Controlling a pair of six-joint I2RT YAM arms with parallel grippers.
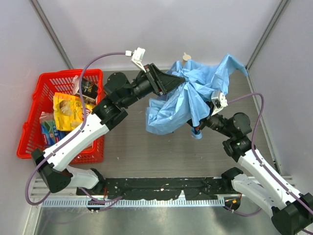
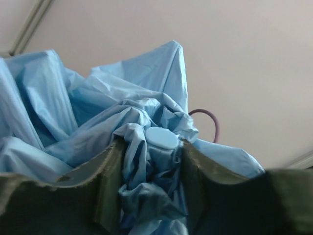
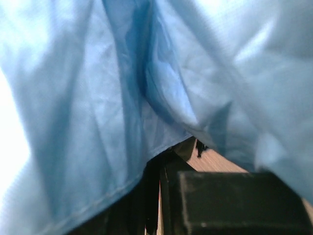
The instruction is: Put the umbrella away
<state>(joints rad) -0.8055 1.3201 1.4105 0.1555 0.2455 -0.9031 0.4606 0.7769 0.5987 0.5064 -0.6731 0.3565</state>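
nearest, the right gripper (image 3: 164,196) sits under draped fabric beside the small handle (image 1: 196,133); its grip cannot be made out. the sky-blue umbrella (image 1: 188,95) hangs crumpled over the table (image 1: 127,152), between both arms. farther back, the left gripper (image 2: 149,171) pinches bunched fabric, jaws partly apart.

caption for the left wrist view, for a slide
Left end effector gripping the umbrella by its bunched fabric, fingers flanking a pale blue cap

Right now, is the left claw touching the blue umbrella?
Touching. The left wrist view shows the umbrella fabric bunched in the gap between the left gripper's fingers, pressed against both.
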